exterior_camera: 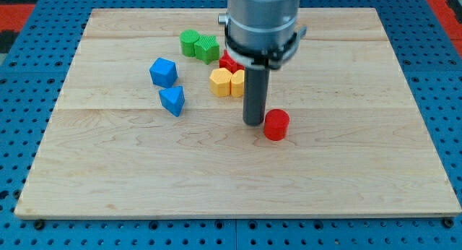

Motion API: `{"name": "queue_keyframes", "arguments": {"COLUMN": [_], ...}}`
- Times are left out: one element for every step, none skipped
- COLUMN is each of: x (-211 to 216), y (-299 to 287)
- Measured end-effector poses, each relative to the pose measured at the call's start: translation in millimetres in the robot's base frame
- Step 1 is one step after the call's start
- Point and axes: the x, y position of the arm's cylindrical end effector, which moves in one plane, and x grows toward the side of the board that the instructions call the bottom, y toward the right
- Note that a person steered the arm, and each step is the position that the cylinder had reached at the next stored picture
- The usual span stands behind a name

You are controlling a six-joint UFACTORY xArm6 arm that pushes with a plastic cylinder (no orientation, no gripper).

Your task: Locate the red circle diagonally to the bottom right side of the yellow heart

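Note:
The red circle (276, 124) is a short red cylinder standing near the middle of the wooden board (144, 178). My tip (253, 123) rests on the board right beside its left side, very close or touching. The yellow heart (237, 82) lies up and to the left of the red circle, pressed against a yellow hexagon-like block (221, 82); my rod hides the heart's right edge. The red circle sits diagonally below and to the right of the yellow heart.
A second red block (229, 63) peeks out behind the yellow pair, partly hidden by the arm. Two green blocks (199, 45) sit above the yellow ones. A blue cube (164, 72) and a blue triangle (172, 100) lie at the left.

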Motion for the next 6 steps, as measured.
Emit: {"name": "queue_keyframes", "arguments": {"x": [25,90,55,87,126,140], "y": [32,61,49,39,31,74]}}
